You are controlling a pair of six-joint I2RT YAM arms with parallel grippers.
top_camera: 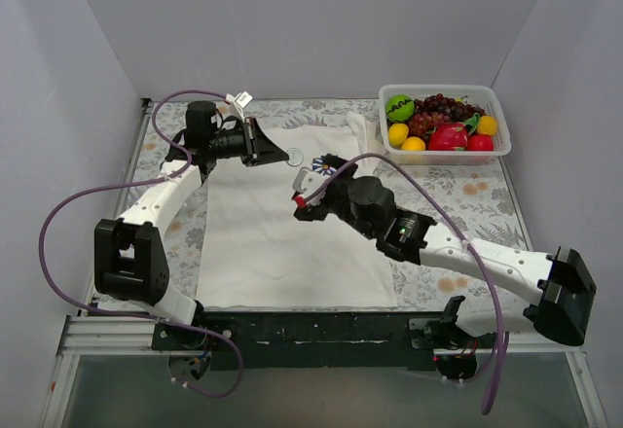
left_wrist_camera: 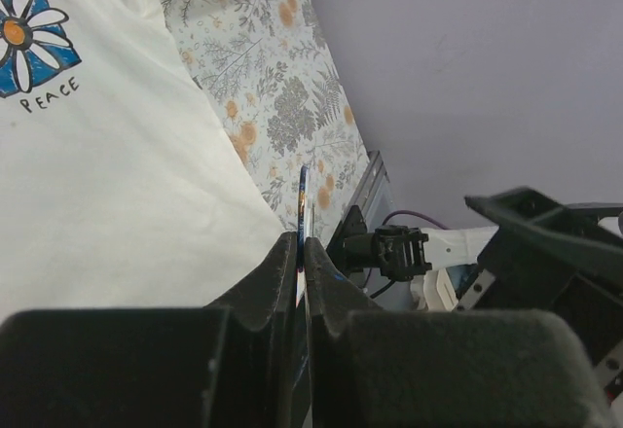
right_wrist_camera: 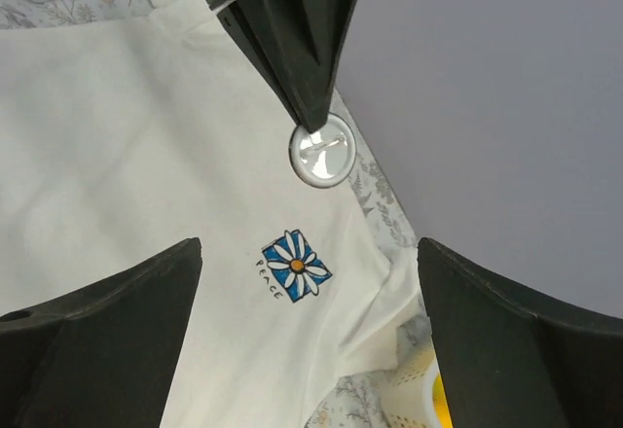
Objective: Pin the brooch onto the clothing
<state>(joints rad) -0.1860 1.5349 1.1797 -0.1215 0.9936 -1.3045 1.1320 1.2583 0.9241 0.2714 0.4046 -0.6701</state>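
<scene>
Left tool (right_wrist_camera: pixel 313 117) pinching brooch (right_wrist_camera: pixel 322 152), over clothing (right_wrist_camera: pixel 146 156)

Brooch (left_wrist_camera: pixel 304 209) (edge-on) between shut jaws

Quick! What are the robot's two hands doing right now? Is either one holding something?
Left gripper: closed, pinching the brooch by its edge.
Right gripper: open, holding nothing.
</scene>
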